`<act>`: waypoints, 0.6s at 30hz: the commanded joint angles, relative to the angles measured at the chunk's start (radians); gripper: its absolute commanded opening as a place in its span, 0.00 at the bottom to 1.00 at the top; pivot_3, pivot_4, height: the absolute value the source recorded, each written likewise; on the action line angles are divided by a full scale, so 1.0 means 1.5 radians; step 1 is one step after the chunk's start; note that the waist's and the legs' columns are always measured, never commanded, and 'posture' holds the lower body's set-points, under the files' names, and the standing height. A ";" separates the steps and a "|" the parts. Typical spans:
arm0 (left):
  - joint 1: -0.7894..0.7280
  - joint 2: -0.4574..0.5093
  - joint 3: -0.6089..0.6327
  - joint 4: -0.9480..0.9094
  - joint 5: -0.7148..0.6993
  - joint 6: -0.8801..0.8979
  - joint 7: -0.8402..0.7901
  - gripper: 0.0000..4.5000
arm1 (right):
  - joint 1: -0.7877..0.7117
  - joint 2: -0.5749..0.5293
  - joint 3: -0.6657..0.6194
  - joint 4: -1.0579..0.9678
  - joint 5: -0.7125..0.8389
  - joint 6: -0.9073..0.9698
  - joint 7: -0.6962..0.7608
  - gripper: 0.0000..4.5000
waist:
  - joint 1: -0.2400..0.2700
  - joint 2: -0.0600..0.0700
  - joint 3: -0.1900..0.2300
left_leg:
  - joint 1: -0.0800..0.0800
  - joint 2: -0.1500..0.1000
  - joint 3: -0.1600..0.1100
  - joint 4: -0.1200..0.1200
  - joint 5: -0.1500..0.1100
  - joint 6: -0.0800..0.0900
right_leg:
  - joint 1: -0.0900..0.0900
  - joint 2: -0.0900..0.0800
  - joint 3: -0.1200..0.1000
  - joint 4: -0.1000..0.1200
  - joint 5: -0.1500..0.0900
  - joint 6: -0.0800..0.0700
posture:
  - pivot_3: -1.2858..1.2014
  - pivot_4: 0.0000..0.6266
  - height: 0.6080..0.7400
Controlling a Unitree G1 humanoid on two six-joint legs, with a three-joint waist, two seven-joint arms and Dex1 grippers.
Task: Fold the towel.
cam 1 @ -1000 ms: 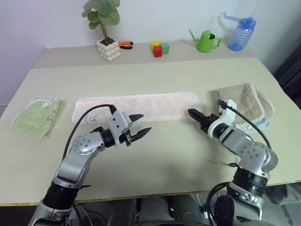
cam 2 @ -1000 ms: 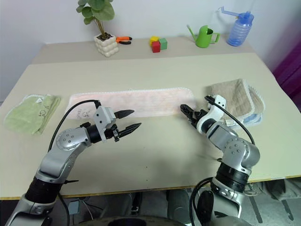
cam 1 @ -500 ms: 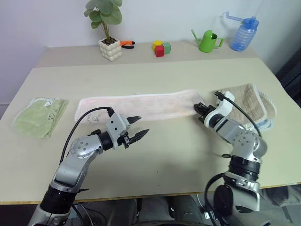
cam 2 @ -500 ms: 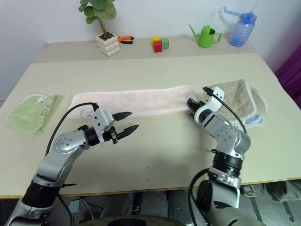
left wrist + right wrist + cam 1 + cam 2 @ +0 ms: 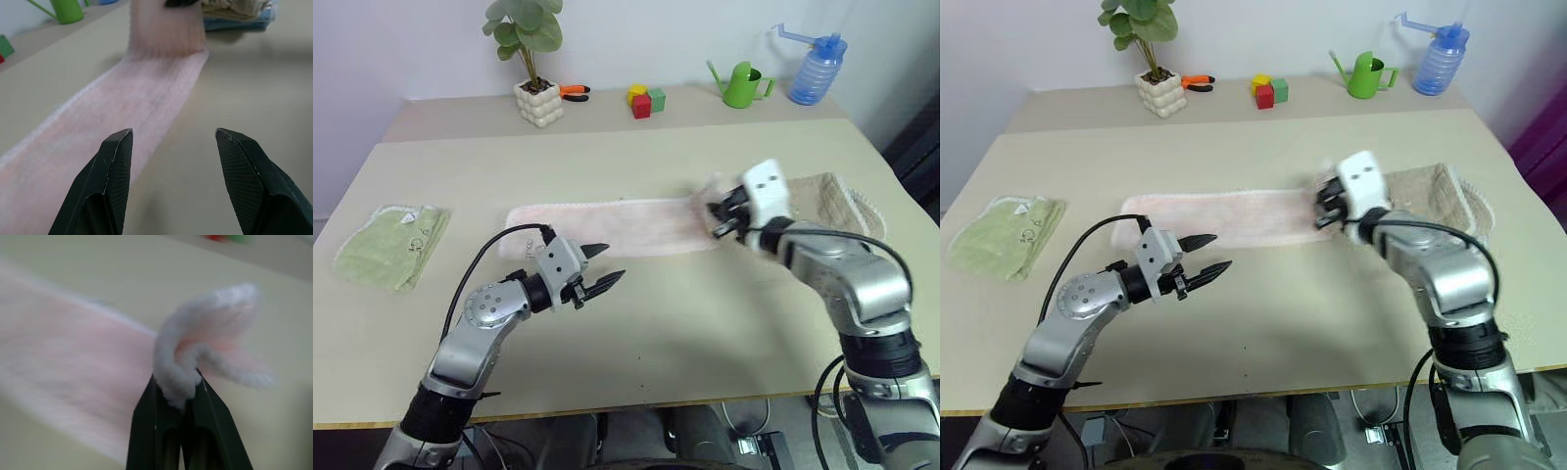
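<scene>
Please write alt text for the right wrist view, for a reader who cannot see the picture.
Two black fingers of the right gripper are shut on a bunched end of a pale pink towel, which curls up above the fingertips. The rest of the towel lies flat on a beige table behind it.

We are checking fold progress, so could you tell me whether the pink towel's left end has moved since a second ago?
Yes. The towel has slid right: its left end now lies farther from the green towel.
</scene>
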 commanded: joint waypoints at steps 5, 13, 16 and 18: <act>0.007 -0.011 -0.011 -0.020 0.010 -0.014 0.006 0.61 | -0.055 0.098 0.120 0.045 -0.077 -0.051 0.015 0.00 | 0.004 0.000 0.000 | 0.000 0.000 0.000 0.000 0.000 0.000 | 0.000 -0.001 0.000 0.000 0.000 0.000 | 0.52 0.24 0.93; 0.038 -0.008 -0.001 -0.049 0.011 -0.004 0.024 0.61 | -0.061 0.151 0.125 0.111 -0.114 -0.066 0.022 0.00 | 0.003 0.000 0.000 | 0.000 -0.001 0.000 0.000 0.000 0.000 | 0.000 -0.001 0.000 0.000 0.000 0.000 | 0.52 0.24 0.93; 0.041 -0.008 0.001 -0.053 0.009 -0.001 0.026 0.61 | -0.055 0.155 0.111 0.108 -0.109 -0.071 0.038 0.22 | 0.003 0.000 0.000 | 0.000 -0.001 0.000 0.000 0.000 0.000 | 0.000 -0.001 0.000 0.000 0.000 0.000 | 0.52 0.24 0.93; 0.041 -0.006 0.003 -0.052 0.008 0.000 0.026 0.61 | -0.049 0.154 0.099 0.094 -0.105 -0.082 0.048 0.42 | 0.003 0.000 0.000 | 0.000 -0.001 0.000 0.000 0.000 0.000 | 0.000 -0.001 0.000 0.000 0.000 0.000 | 0.52 0.24 0.93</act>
